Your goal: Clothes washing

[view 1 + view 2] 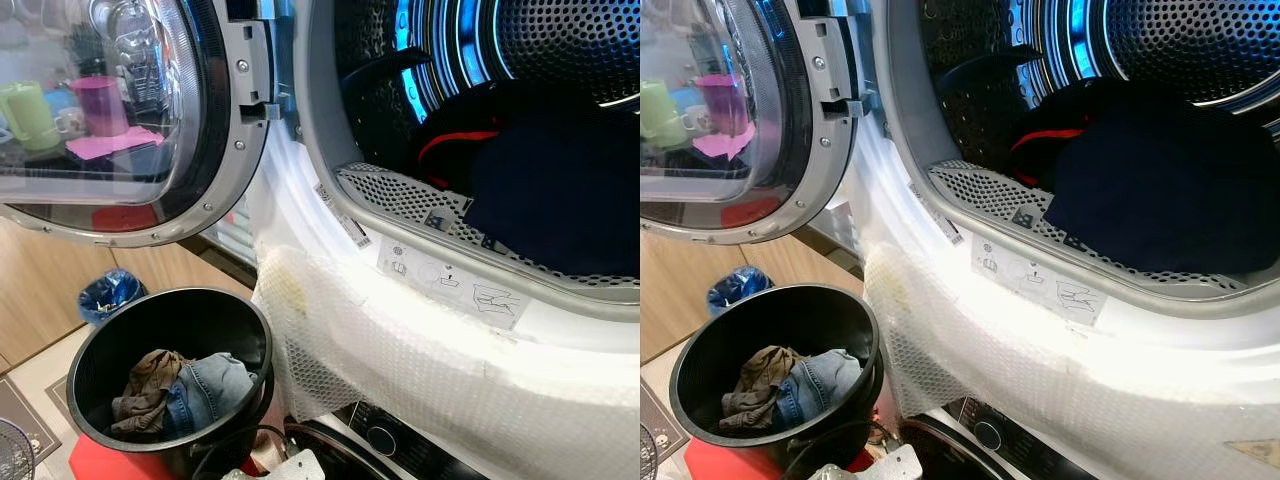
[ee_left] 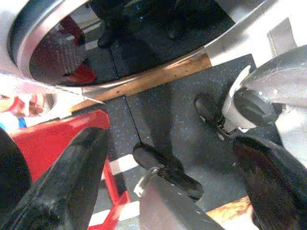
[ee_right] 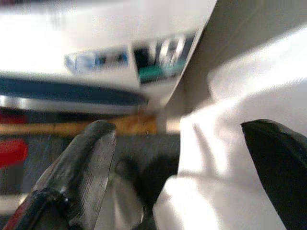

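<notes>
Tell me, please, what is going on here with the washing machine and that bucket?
The robot stands before a washing machine with its door swung wide open. Dark clothes, one with a red trim, already lie in the drum. Down to the robot's left, a black bucket holds jeans and a brown garment, not yet loaded. Neither gripper holds anything: the left gripper hangs open over the floor, and the right gripper is open beside a white cloth.

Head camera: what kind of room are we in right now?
Likely a home laundry corner: a white front-loading washing machine with round glass door swung open, dark clothes in its drum, and a black plastic bucket holding clothes.
</notes>
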You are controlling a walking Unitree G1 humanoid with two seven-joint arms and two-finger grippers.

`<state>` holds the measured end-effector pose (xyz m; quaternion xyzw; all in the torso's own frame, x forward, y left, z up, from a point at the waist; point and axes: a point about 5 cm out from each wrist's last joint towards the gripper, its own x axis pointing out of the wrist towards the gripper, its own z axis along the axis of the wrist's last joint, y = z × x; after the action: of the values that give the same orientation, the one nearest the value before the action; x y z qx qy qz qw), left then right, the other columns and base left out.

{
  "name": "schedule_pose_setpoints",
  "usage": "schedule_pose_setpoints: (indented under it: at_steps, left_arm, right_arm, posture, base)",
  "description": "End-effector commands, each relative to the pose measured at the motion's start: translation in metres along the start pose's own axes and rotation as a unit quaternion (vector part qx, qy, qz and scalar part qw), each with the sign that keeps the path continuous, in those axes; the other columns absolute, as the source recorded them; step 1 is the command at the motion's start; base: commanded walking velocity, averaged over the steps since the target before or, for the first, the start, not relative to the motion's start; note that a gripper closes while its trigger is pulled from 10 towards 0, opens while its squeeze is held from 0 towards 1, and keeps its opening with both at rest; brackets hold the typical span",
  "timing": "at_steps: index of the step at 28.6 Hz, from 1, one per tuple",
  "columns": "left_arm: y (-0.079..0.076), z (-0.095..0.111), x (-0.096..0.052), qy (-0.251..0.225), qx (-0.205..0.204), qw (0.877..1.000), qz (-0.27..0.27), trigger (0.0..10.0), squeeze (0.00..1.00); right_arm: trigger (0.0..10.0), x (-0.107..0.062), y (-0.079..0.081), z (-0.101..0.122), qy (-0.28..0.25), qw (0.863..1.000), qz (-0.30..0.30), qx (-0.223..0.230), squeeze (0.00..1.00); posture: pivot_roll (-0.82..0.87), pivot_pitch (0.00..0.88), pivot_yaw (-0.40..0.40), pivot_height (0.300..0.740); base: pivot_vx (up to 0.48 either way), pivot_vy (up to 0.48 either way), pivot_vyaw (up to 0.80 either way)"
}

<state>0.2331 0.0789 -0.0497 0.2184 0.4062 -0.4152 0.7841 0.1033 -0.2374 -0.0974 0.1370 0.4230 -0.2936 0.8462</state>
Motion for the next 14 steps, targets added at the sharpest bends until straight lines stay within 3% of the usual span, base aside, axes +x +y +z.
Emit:
schedule_pose_setpoints:
  at_steps: [1, 3, 6, 14]
  left_arm:
    - [-0.002, -0.004, 0.000, 0.005, -0.005, 1.000, 0.001, 10.0, 0.00]
    - [-0.003, -0.004, 0.001, 0.004, -0.008, 1.000, 0.002, 10.0, 0.00]
    - [-0.003, -0.003, 0.001, 0.003, -0.006, 1.000, -0.001, 10.0, 0.00]
    - [-0.003, -0.002, 0.001, 0.006, 0.014, 1.000, -0.006, 10.0, 0.00]
  right_arm:
    - [10.0, 0.001, -0.002, 0.008, -0.025, 1.000, 0.002, -0.006, 0.00]
    - [10.0, 0.002, 0.008, 0.016, -0.048, 0.995, 0.048, -0.067, 0.00]
    - [10.0, 0.003, 0.006, 0.016, -0.046, 0.990, 0.060, -0.121, 0.00]
    - [10.0, 0.002, -0.001, 0.004, -0.013, 0.989, 0.049, -0.141, 0.00]
  posture:
    - [0.09, 0.000, -0.041, 0.740]
    - [0.10, 0.000, -0.044, 0.740]
    - [0.10, 0.000, -0.045, 0.740]
    - [0.10, 0.000, -0.049, 0.740]
  base:
    - [0.000, 0.000, 0.00]
    - [0.000, 0.000, 0.00]
    - [0.000, 0.000, 0.00]
    - [0.000, 0.000, 0.00]
